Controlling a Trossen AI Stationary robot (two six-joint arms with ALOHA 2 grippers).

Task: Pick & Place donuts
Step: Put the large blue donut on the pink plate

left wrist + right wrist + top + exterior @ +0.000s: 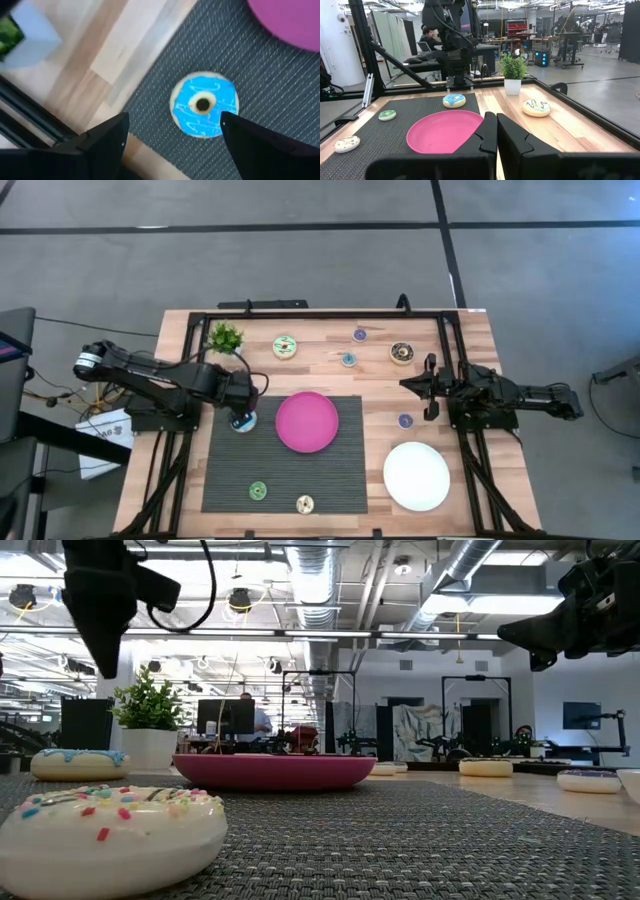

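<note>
A blue-iced donut [204,104] lies flat on the dark ribbed mat [230,470], left of the pink plate [307,421]. My left gripper [173,120] hovers open above it, one finger [107,140] on either side, touching nothing; the low view shows it raised [100,610] well over the donut [78,762]. My right gripper [496,120] waits shut at the table's right side [430,385], level and pointing left. Other donuts lie flat: a green one [258,491] and a cream one [305,503] on the mat, several more on the wood.
A white plate [416,475] sits at the near right. A potted plant [225,337] stands at the far left, close to my left arm. Mint-green, purple [360,335], blue [348,360], chocolate [402,352] and purple [404,421] donuts dot the wood. A black frame rims the table.
</note>
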